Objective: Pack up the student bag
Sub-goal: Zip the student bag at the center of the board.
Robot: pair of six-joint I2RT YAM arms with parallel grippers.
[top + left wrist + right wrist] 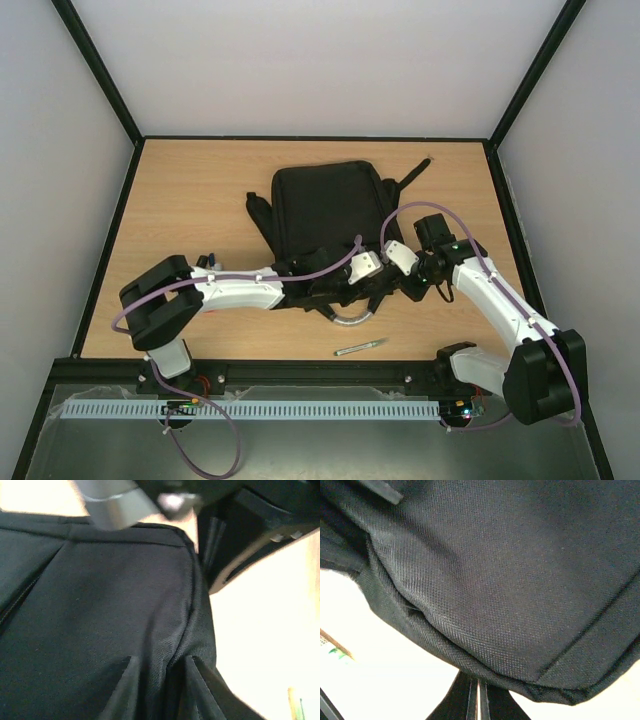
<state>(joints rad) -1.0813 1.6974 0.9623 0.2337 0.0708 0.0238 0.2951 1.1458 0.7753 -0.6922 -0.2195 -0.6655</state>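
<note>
Black fabric student bag lies flat on the wooden table.

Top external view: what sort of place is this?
Probably a robot test cell: white walls enclose a wooden table, with a left arm and right arm bolted at its near edge.

A light wooden table is lying under soft, even light. Plain pale walls are rising behind it and at both its sides, black struts are climbing from its far corners, and a white slotted rail is running alongside its near edge.
</note>
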